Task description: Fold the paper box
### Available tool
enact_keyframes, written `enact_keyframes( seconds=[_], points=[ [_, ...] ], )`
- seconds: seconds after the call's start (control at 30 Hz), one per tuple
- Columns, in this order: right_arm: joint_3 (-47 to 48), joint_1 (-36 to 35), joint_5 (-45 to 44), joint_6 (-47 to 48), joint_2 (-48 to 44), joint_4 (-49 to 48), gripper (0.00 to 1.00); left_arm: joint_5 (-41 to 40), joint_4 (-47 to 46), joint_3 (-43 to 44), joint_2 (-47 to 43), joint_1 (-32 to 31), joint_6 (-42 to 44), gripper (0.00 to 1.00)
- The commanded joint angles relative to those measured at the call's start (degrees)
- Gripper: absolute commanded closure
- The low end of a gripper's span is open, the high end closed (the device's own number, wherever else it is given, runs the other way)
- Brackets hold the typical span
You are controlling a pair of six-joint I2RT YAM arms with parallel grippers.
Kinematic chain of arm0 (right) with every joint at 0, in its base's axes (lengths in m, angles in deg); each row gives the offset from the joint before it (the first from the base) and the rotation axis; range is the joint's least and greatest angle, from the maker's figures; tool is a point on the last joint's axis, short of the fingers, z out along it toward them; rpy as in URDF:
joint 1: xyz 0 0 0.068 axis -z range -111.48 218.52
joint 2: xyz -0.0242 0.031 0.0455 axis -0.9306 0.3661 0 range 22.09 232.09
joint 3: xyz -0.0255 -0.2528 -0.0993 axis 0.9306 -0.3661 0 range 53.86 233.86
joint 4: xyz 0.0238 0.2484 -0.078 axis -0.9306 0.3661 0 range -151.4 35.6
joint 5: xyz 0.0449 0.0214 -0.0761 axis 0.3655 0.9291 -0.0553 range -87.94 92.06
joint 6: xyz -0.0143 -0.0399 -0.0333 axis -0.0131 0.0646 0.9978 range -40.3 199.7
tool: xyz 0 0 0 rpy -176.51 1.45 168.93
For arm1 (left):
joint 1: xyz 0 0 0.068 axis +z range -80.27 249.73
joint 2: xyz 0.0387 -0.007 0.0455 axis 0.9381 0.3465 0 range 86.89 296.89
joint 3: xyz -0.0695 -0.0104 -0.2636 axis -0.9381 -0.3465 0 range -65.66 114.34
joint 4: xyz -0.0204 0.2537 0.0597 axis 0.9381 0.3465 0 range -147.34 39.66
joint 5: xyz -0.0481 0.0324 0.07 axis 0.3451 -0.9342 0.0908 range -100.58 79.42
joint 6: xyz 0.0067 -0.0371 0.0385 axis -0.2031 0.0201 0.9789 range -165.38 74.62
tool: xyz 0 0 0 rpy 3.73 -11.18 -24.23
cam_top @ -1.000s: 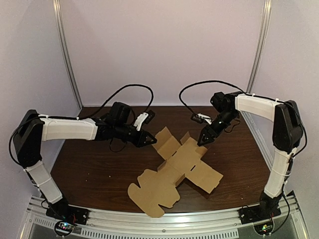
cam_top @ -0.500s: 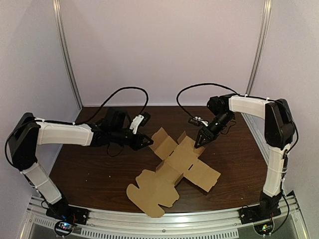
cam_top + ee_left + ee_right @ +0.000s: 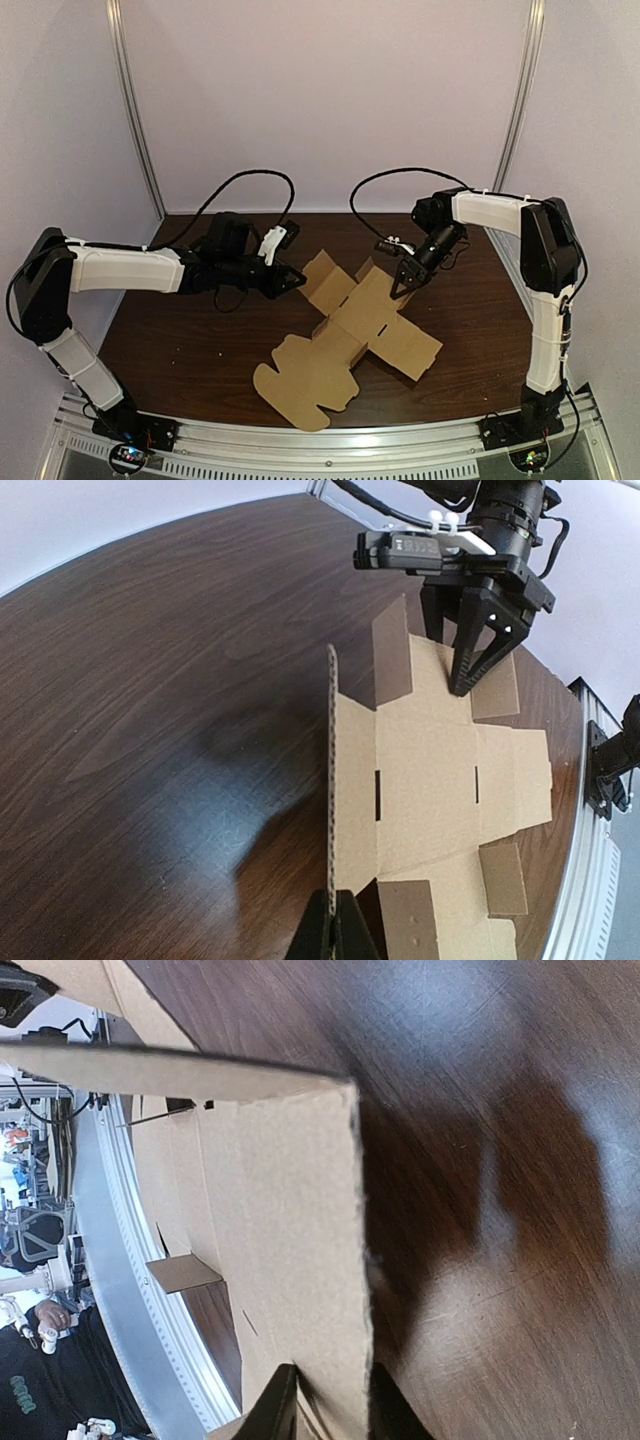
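Observation:
The flat brown cardboard box blank (image 3: 350, 330) lies in the middle of the dark table. My left gripper (image 3: 297, 281) holds the blank's far-left flap. In the left wrist view that flap (image 3: 331, 780) stands on edge, pinched between the shut fingertips (image 3: 335, 935). My right gripper (image 3: 398, 287) is at the blank's far-right flap. Its fingers stand apart in the right wrist view, with a cardboard panel (image 3: 270, 1190) lying flat between them (image 3: 333, 1410). The left wrist view also shows the right gripper (image 3: 462, 670) pointing down onto the blank, jaws apart.
The wooden table (image 3: 180, 340) ends at a metal rail (image 3: 300, 445) along the near edge, by the arm bases. Black cables (image 3: 250, 180) loop above both arms at the back. Pale walls with metal posts (image 3: 135, 110) enclose the table.
Both grippers and the blank have drifted slightly left. The right gripper has moved in from just beyond the far-right flap to over it. The left gripper keeps its hold on the flap.

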Motion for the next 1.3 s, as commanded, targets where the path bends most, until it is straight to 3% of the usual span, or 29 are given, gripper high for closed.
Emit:
enact_keyframes(
  seconds=[0.0, 0.23, 0.33, 0.4, 0.6, 0.8, 0.9, 1.03, 1.27],
  points=[
    [1.8, 0.3, 2.2, 1.3, 0.8, 3.2, 0.81, -1.7, -2.0, -0.2, -0.8, -0.3, 0.5, 1.0],
    [2.7, 0.2, 1.2, 1.6, 0.8, 2.9, 1.0, -2.9, -1.6, -0.1, -0.4, -0.3, 0.1, 1.0],
    [5.1, 0.2, -3.2, 1.6, 0.1, 3.1, 1.0, -6.4, -0.3, -0.4, -0.8, -0.3, 0.3, 0.82],
    [7.7, 0.0, -8.0, 1.7, -0.8, 2.7, 1.0, -9.0, -0.2, -1.4, -1.6, -0.3, 0.2, 0.73],
    [16.0, -4.0, -27.8, 4.0, -2.7, 0.6, 1.0, -12.8, -3.0, -7.9, -5.7, -0.2, -2.2, 0.6],
    [17.4, -11.3, -48.0, 11.9, -2.4, -5.2, 1.0, -17.4, -6.4, -15.2, -10.8, -0.2, -3.5, 0.58],
    [17.7, -13.7, -53.0, 13.4, -2.0, -8.3, 1.0, -20.1, -7.6, -17.9, -12.9, -0.2, -3.9, 0.57],
    [12.5, -17.5, -57.5, 14.4, -4.0, -15.0, 1.0, -24.9, -9.3, -20.6, -12.3, 0.7, -5.4, 0.56],
    [-5.5, -24.6, -65.0, 20.8, -11.2, -32.9, 1.0, -26.4, -12.7, -20.1, -6.7, 2.2, -7.7, 0.49]
  ],
)
